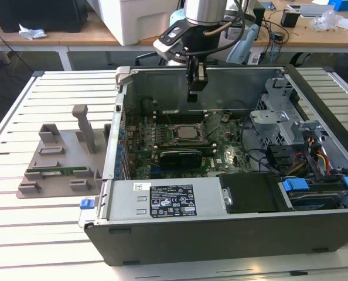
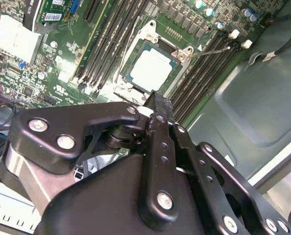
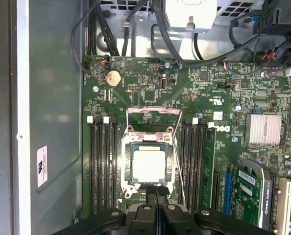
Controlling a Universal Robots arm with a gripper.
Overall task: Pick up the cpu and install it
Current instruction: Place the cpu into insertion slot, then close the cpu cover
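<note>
The cpu (image 1: 188,132) lies flat in its socket on the motherboard (image 1: 221,153) inside the open computer case, silver top up. In both wrist views the cpu (image 3: 149,166) (image 2: 150,70) sits square within the socket frame, whose load plate is swung open. My gripper (image 1: 195,93) hangs a short way above the socket, apart from the chip. Its black fingers (image 3: 152,192) are pressed together, shut with nothing between them. In the second wrist view the gripper (image 2: 157,100) tip points down just beside the socket.
Memory slots (image 3: 102,166) flank the socket. A black expansion card (image 1: 180,157) lies just in front of it. A power supply (image 1: 168,202), drive bays and cables (image 1: 314,158) crowd the case. A grey parts holder (image 1: 60,158) with a green memory stick stands at the exterior view's left.
</note>
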